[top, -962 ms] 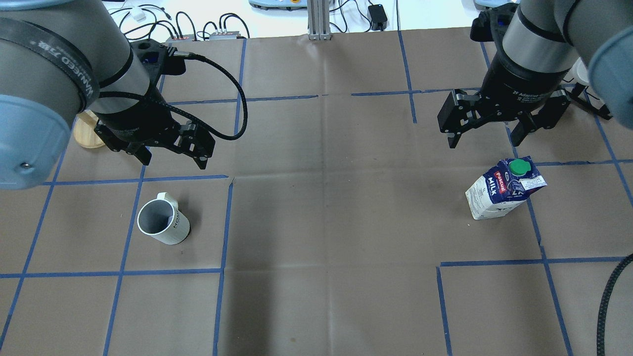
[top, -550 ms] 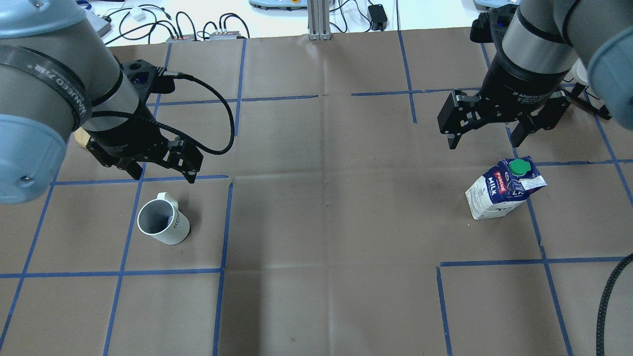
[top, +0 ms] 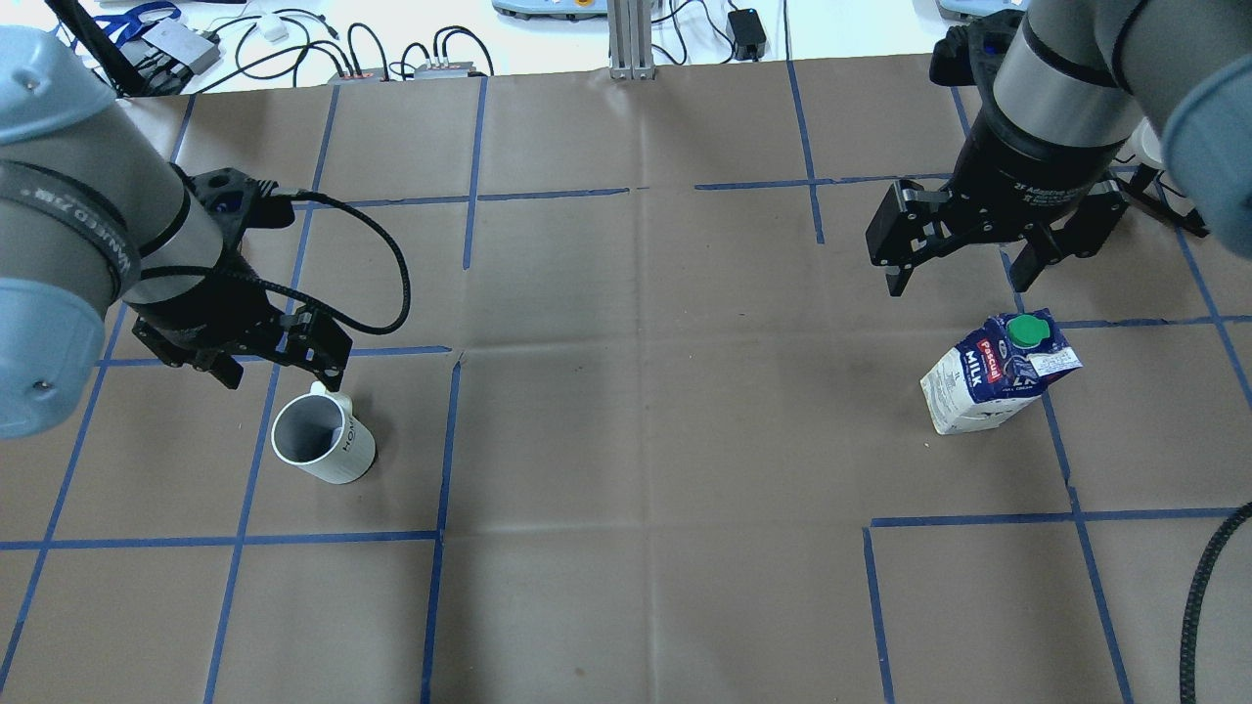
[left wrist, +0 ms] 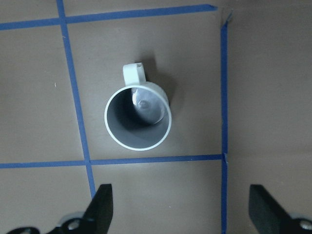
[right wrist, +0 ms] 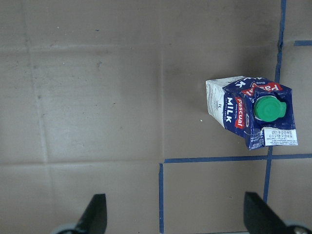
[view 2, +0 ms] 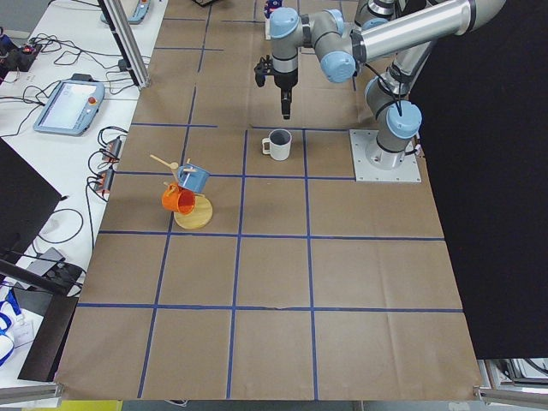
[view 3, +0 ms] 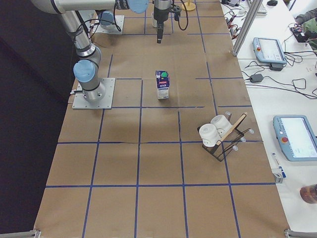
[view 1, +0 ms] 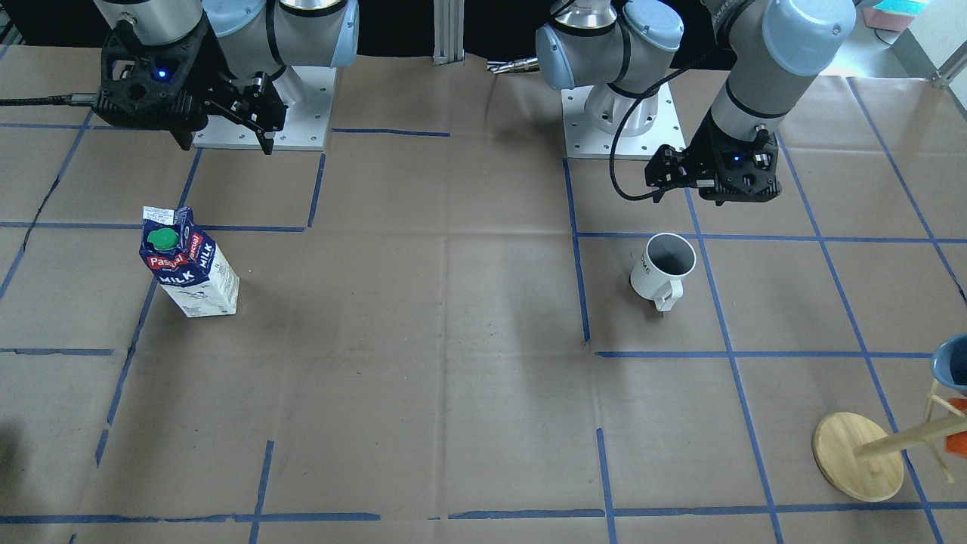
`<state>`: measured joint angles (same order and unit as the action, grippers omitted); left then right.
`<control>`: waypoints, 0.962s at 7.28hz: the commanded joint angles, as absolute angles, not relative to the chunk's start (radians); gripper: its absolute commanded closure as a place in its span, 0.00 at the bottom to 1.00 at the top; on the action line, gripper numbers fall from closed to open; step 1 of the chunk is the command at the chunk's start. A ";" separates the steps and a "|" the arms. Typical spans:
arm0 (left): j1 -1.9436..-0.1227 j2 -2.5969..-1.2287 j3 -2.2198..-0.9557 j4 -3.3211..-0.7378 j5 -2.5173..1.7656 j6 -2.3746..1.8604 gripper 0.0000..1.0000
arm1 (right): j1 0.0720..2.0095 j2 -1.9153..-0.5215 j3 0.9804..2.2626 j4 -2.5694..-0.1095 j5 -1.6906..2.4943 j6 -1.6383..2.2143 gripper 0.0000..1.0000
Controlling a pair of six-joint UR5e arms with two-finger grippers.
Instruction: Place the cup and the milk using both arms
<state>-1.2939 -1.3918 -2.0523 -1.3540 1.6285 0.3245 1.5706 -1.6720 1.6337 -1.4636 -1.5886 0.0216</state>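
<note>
The cup is set upright on the left half of the table, below the left gripper. The milk is stood on the right half, below the right gripper, well apart from the cup.

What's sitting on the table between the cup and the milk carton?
Nothing stands between the cup and the milk: only brown paper crossed by blue tape lines, as the overhead view shows.

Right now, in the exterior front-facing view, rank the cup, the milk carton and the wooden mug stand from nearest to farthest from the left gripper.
1. cup: just below the left gripper, on the view's right.
2. wooden mug stand: lower right corner.
3. milk carton: far across, on the view's left.
</note>
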 commanded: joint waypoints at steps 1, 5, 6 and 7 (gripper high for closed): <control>-1.207 -1.426 -2.111 -1.264 1.632 0.382 0.03 | 1.571 -1.672 1.634 -1.463 -1.589 0.021 0.00; -1.207 -1.534 -2.152 -1.150 1.629 0.379 0.03 | 1.569 -1.672 1.635 -1.457 -1.591 0.017 0.00; -1.206 -1.545 -2.166 -1.132 1.628 0.379 0.04 | 1.569 -1.672 1.635 -1.454 -1.591 0.017 0.00; -1.207 -1.571 -2.171 -1.096 1.628 0.380 0.04 | 1.569 -1.672 1.643 -1.453 -1.592 0.017 0.00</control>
<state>-1.2066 -1.5453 -2.1611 -1.1306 1.6283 0.3797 1.5693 -1.6720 1.6373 -1.4549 -1.5911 0.0172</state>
